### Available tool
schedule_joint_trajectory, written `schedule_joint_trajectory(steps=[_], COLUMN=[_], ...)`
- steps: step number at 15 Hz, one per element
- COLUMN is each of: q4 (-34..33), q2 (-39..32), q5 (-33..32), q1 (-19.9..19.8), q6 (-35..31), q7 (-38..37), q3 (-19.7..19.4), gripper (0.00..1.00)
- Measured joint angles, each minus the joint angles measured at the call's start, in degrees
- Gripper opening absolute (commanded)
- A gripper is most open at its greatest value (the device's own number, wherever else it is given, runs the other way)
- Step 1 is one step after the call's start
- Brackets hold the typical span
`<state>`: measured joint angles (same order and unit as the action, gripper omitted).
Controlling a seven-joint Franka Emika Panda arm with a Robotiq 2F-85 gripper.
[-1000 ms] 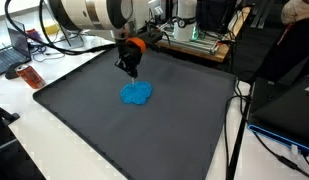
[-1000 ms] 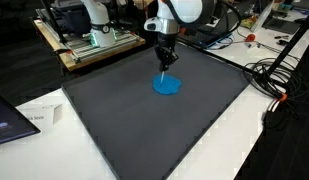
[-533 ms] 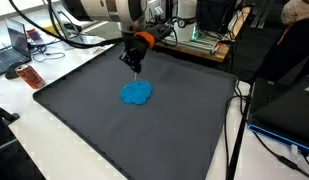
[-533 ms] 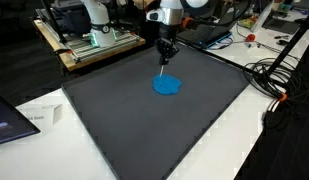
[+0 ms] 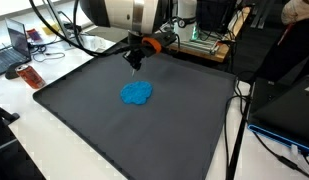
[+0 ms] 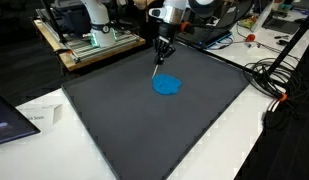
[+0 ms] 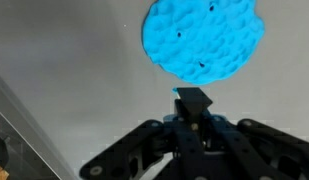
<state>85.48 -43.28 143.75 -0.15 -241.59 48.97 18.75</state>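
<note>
Reading gripper (image 5: 135, 66) as nearly closed. Confirmed from the wrist view, jaws close together at the tip. Something is clamped between them. Spotted a thin pale line (image 6: 156, 70) just under the tip in an exterior view, too small to identify.

Hanging above the dark mat (image 5: 94, 130), pointing down, clear of it.

Found the blue blob (image 5: 136, 93) lying flat on the mat, toward the far half. Near the gripper, not touching it. Matches in both exterior views, with the gripper (image 6: 159, 58) above and just off to the side of the blob (image 6: 168, 85). From the wrist view, looking down on the blob (image 7: 204, 38): dimpled top, a few small dark specks, rounded outline, sitting just ahead of the gripper (image 7: 193, 100).

Mat laid on a white surface (image 5: 24, 135).

Around the mat:
- red item (image 5: 31, 77) off one corner, too small to name
- laptop (image 5: 9, 55) beyond it
- paper sheet (image 6: 39, 118) beside the mat edge
- cable bundle (image 6: 269, 75) trailing along one side
- equipment rack (image 6: 89, 40) behind the far edge
</note>
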Motion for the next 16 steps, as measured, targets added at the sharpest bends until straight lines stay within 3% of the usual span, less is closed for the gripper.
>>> schedule_joint_trajectory(steps=[8,16], q4=[1.28,-0.63], q2=[-0.58,-6.27], q5=[0.0,0.0], q1=[16.86,24.48], q6=[0.03,0.1], q7=[-1.51,-1.46], q3=[-19.77,-28.75], gripper=[0.03,0.03])
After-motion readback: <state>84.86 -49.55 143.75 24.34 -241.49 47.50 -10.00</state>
